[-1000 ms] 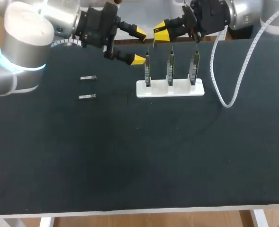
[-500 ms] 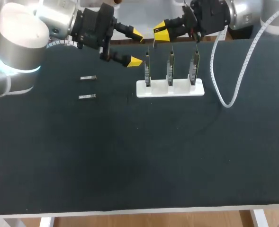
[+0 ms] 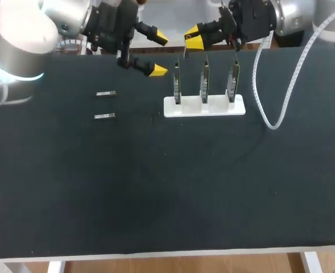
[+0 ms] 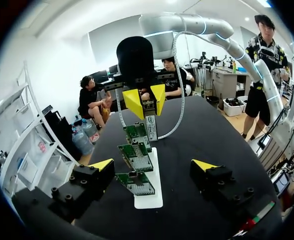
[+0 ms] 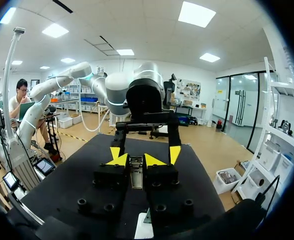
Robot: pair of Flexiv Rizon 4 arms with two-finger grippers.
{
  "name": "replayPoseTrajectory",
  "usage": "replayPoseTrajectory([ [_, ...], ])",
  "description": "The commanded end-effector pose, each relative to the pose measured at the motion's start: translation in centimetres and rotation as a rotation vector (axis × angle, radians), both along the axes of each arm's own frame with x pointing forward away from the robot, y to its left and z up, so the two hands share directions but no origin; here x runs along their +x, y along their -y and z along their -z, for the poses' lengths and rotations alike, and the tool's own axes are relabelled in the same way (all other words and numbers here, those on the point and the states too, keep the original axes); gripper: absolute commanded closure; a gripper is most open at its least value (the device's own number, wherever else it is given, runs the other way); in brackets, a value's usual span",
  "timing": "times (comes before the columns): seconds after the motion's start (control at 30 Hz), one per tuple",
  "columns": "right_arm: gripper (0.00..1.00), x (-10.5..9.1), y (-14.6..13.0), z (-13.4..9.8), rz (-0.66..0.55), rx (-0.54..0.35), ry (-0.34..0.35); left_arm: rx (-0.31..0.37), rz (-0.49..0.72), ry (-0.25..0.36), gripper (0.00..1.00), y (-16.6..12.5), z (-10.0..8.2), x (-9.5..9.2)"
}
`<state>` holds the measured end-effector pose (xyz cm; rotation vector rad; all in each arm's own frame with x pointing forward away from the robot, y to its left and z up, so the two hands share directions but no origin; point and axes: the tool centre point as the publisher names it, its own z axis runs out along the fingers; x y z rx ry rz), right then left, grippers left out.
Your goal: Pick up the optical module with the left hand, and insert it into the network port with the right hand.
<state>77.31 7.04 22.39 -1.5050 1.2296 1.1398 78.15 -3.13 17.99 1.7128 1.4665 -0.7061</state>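
Right tool (image 5: 136, 160) has its yellow-tipped fingers closed on an optical module (image 5: 136, 178), held over the row of three upright circuit boards (image 3: 204, 79) (all standing in one white holder (image 3: 236, 106)). Left tool (image 3: 158, 55) hangs wide open and grips nothing, just beside the row's left end. Two spare modules (image 3: 106, 93) (image 3: 104, 116) lie on the black table (image 3: 156, 187), well apart from the holder.

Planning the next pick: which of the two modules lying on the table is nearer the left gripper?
The rear module, just behind the front module and closer to the left gripper.
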Motion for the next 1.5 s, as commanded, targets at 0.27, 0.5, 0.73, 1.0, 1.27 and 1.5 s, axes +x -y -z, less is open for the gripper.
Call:
replayPoseTrajectory([
  [0.27,1.0,0.1,0.0,0.0,-0.001,0.0,0.0,0.031,0.02,-0.028,0.0,0.8,0.3,0.7],
  [0.5,1.0,0.2,-0.3,-0.1,-0.011,-0.015,-0.004,0.031,0.02,-0.028,0.0,0.8,0.3,0.7],
  [0.73,1.0,0.9,-2.1,0.3,-0.054,-0.041,-0.008,0.031,0.02,-0.028,0.0,0.8,0.3,0.7],
  [1.0,1.0,1.1,-1.6,1.0,-0.045,-0.05,-0.031,0.031,0.02,-0.028,0.0,0.8,0.3,0.7],
  [1.27,1.0,1.1,-1.2,1.6,-0.032,-0.052,-0.045,0.031,0.02,-0.028,0.0,0.8,0.3,0.7],
  [1.5,1.0,1.1,-1.3,2.7,-0.035,-0.06,-0.077,0.031,0.02,-0.028,0.0,0.8,0.3,0.7],
])
